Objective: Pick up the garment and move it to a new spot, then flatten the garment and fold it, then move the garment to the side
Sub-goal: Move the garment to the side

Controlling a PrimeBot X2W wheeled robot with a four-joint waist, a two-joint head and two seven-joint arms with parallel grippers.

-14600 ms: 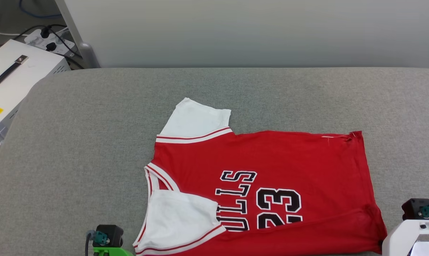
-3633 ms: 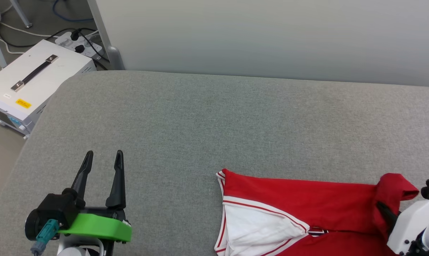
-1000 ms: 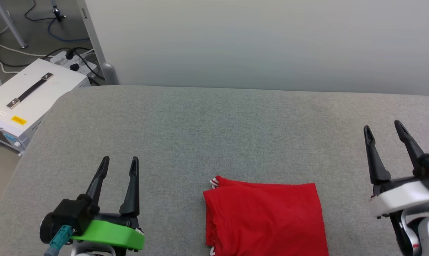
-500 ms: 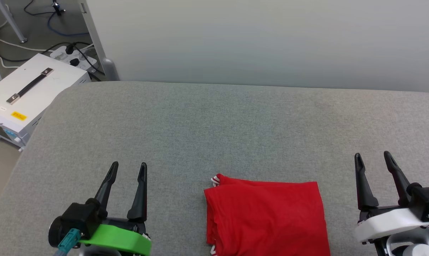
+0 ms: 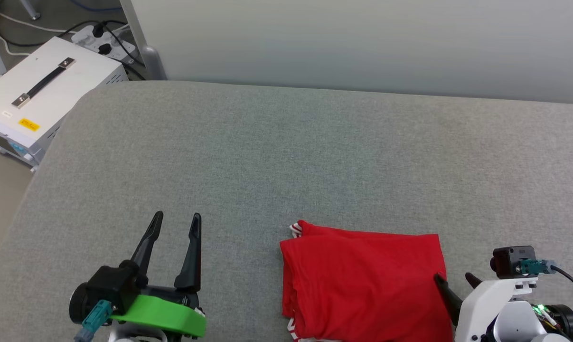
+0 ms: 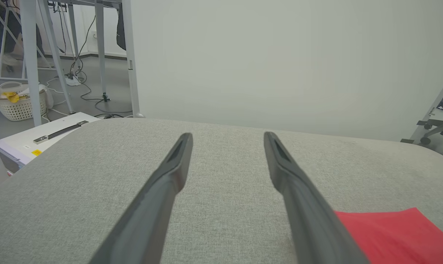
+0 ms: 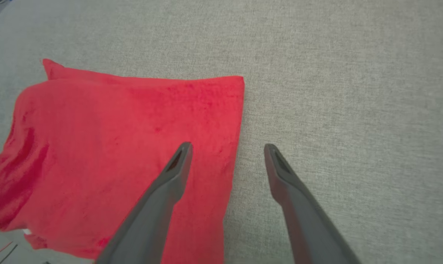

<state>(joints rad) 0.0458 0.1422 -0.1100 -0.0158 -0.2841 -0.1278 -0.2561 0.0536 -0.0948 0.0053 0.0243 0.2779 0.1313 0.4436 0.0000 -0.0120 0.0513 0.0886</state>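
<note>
The right gripper (image 7: 227, 146) has its two long dark fingers spread wide with nothing between them. In the right wrist view one finger hangs over red cloth and the other over bare grey fabric, so the jaws straddle the garment's right-hand edge. That placement looks chosen to close on this edge and drag or lift the bundle sideways. The left gripper (image 5: 177, 216) is likewise released and empty. Its fingers point away from the robot over bare covering, well apart from the cloth, probably waiting clear of the work. The garment (image 5: 362, 280) is folded into a compact red rectangle, plain side up, with a sliver of red-and-white striped trim (image 5: 295, 228) peeking from its far left corner. It lies flat near the robot's edge of the grey padded table (image 5: 267, 156), between the two grippers and much closer to the right one. Folding appears finished, leaving the move to the side. Beyond the table's far edge stands a pale wall panel (image 5: 362, 42). Off the table's far left corner sit a white case with a black handle (image 5: 49, 90) and a power strip (image 5: 108, 40) with cables on the floor.
</note>
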